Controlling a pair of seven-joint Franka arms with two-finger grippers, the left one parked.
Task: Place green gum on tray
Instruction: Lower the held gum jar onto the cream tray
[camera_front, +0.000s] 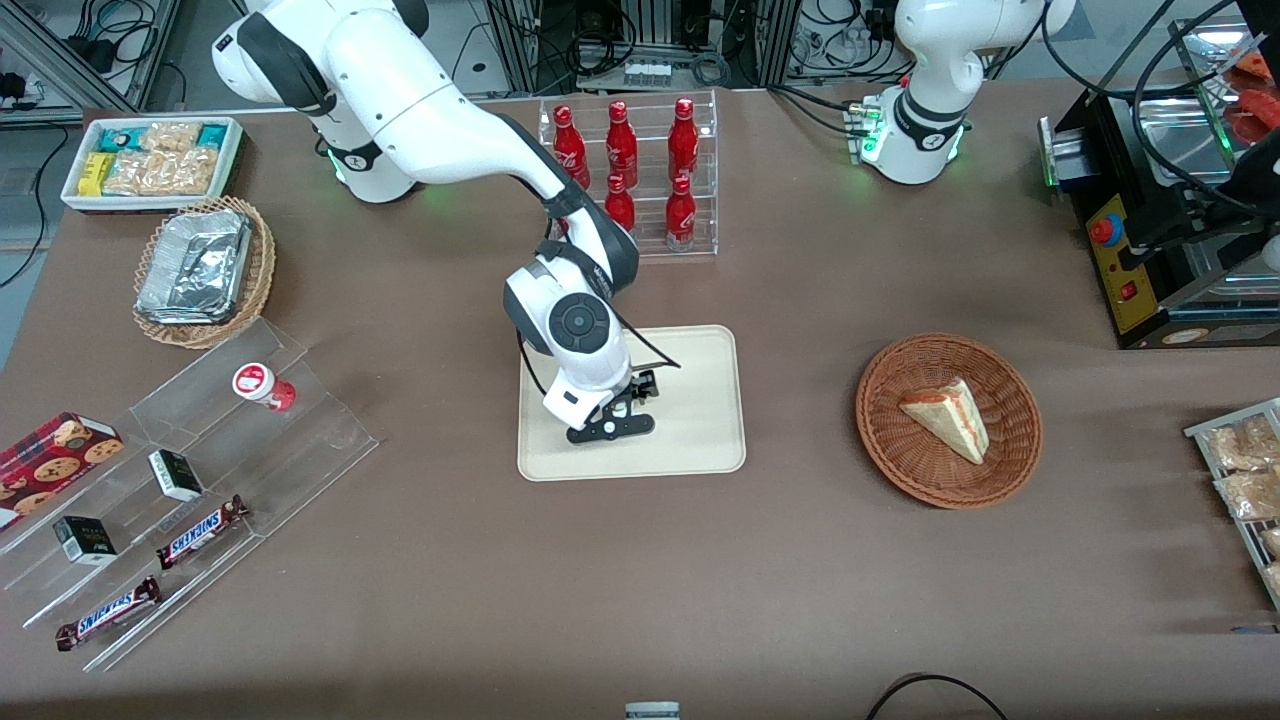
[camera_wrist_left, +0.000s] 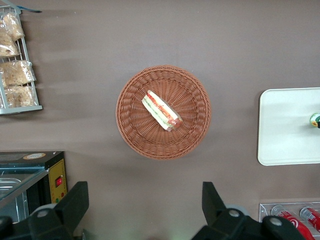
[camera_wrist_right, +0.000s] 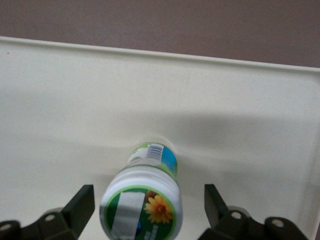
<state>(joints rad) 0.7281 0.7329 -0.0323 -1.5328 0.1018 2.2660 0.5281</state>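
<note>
The green gum (camera_wrist_right: 145, 200) is already standing upright on the tray (camera_front: 700, 400), and the hand (camera_front: 610, 425) sits right over it with fingers spread apart, not touching. Looks like the release step; next it just needs a straight lift without knocking the bottle.

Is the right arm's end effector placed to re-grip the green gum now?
Probably yes: the end effector hangs open over the tray, fingers either side of the green gum, nothing between.
</note>
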